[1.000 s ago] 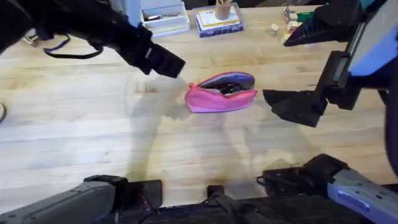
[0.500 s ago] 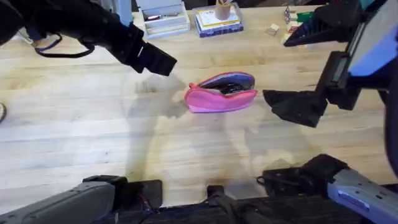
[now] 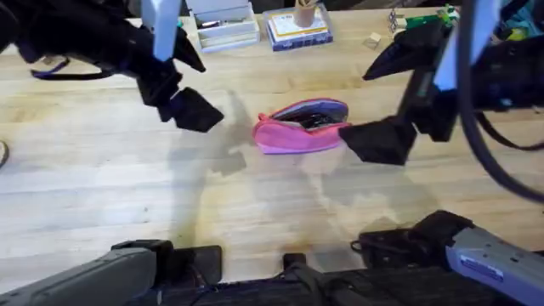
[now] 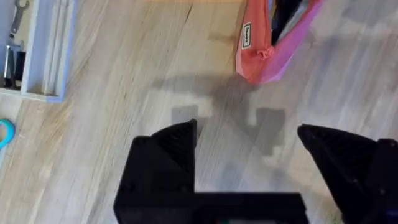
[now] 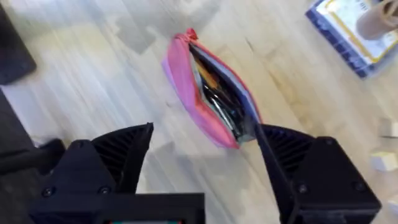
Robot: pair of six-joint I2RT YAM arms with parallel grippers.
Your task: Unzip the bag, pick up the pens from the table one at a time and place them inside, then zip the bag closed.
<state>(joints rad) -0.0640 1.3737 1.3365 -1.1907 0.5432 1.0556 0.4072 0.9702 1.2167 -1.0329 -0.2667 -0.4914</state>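
The pink bag point(image 3: 293, 136) lies unzipped near the middle of the table point(image 3: 255, 195), its mouth gaping. Dark pens point(image 3: 316, 121) show inside it. My left gripper point(image 3: 200, 112) hovers open to the left of the bag, well apart from it. In the left wrist view the bag's orange-red zipper end point(image 4: 255, 59) lies beyond that open gripper point(image 4: 249, 146). My right gripper point(image 3: 361, 140) hangs open close to the bag's right end. The right wrist view has the bag point(image 5: 186, 81) and the pens point(image 5: 225, 106) just ahead of the open gripper point(image 5: 202, 143).
Along the back edge stand a pale box point(image 3: 223, 25), a blue book point(image 3: 297, 32) with a cup point(image 3: 304, 13) on it, and small blocks point(image 3: 374, 39). A black cable point(image 3: 59, 70) lies at the far left. A pale blue tray point(image 4: 43, 50) holds tools.
My left gripper has drawn back leftward and nearer, away from the bag. My right gripper has moved left, closer to the bag's right end. The bag has not moved.
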